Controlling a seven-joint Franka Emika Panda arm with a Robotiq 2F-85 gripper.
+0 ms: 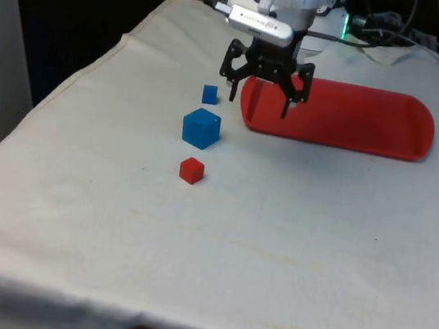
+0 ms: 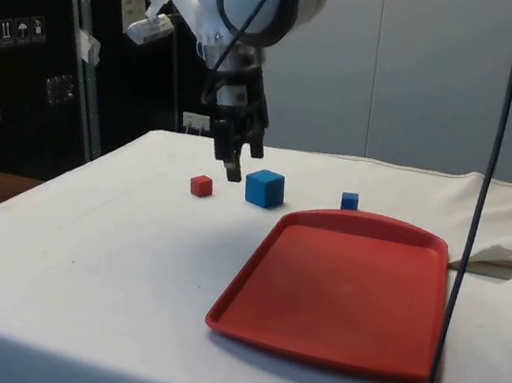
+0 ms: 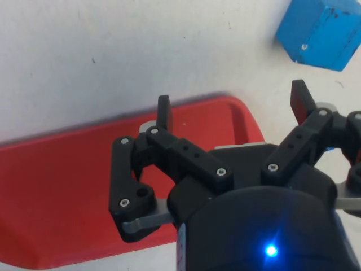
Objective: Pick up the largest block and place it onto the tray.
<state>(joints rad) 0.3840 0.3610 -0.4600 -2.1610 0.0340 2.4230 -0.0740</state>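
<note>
White cloth (image 1: pixel 217 239) under red tray (image 1: pixel 350 122)

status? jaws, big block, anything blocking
Gripper open, empty, above the red tray's end. Large blue block on the cloth, untouched. Small blue block and red block flank it, apart.

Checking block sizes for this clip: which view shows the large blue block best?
The front view: the large blue block sits unobstructed between the small blue block and the red block, so sizes compare directly. The side view shows it farther off, beside the gripper; the wrist view crops it at the edge.
</note>
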